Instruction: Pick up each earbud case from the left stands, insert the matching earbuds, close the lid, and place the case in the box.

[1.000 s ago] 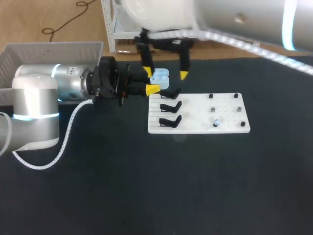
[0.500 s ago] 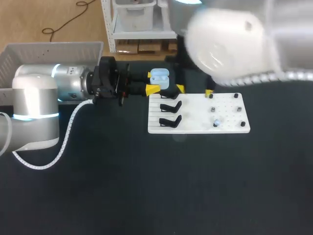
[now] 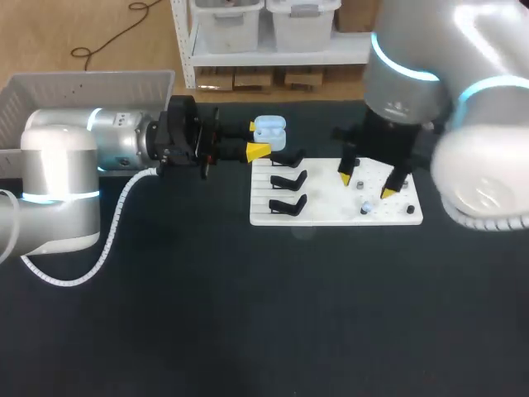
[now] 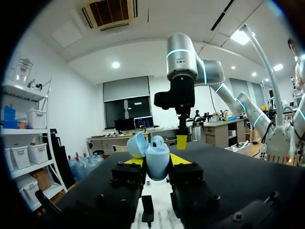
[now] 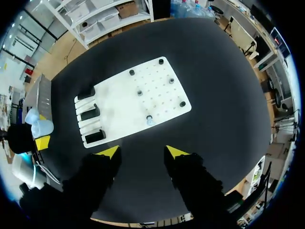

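Far left, the box (image 3: 50, 91), a pale perforated bin, sits at the edge of the black desk (image 3: 248, 314). Nothing visible inside from the head view.

Your left arm (image 3: 91, 157) comes in beside it, lying level over the desk. The left gripper (image 3: 256, 138) (image 4: 156, 162) points toward the white board (image 3: 331, 217). Its fingers are clamped from two sides on the earbud case (image 3: 269, 130) (image 4: 157, 161): light blue, off the desk, lid (image 4: 136, 144) tipped open. The case is just past the board's far-left corner, above the rearmost stand.

On the board's left part are three black stands (image 3: 288, 178) in a row, all empty. The right part has several small dark pegs (image 3: 399, 162). One small pale piece (image 3: 364, 207) (image 5: 150, 119) sits on a peg near the front edge; it is too small to tell what it is.

Your right arm (image 3: 413, 74) comes in from the upper right. The right gripper (image 3: 366, 185) (image 5: 142, 151) hangs over the pegged part of the board, pointing down. Its fingers are about half open, with nothing between them and no contact with the board. The right wrist view looks straight down on the board, with the pale piece ahead of the yellow tips. It also shows the case off beside the stands.
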Robot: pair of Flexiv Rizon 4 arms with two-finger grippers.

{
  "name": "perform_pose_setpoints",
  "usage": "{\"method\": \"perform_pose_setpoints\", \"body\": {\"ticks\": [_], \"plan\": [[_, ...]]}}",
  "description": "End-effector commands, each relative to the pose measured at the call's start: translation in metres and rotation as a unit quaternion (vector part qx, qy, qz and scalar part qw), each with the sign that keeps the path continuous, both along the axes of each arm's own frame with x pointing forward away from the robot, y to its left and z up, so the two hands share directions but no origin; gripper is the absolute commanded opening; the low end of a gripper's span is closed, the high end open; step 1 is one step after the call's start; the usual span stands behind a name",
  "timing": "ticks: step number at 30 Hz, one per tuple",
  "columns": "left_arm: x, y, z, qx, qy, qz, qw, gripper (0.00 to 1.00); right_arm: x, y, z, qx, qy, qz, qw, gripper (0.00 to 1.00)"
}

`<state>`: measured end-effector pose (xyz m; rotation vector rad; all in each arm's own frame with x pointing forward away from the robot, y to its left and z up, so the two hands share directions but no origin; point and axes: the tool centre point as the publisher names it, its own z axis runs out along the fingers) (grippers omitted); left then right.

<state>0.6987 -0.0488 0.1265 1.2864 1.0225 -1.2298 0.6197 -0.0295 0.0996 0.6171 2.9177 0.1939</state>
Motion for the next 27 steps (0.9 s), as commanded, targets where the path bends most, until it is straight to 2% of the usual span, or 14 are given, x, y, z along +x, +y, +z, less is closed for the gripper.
{"method": "perform_pose_setpoints", "body": {"ticks": [1,10,27], "plan": [[-0.001,0.0,-0.001,-0.001,-0.001,0.002,1.0,0.0,0.005,-0.001,-0.018,0.088,-0.049,0.0,0.995,0.5],[-0.001,0.0,-0.001,-0.001,-0.001,0.002,1.0,0.0,0.013,0.001,-0.049,0.03,-0.038,-0.008,0.999,0.45],[-0.001,0.0,-0.001,-0.001,-0.001,0.002,1.0,0.0,0.021,-0.015,-0.074,-0.006,-0.014,-0.057,0.998,0.38]]}}
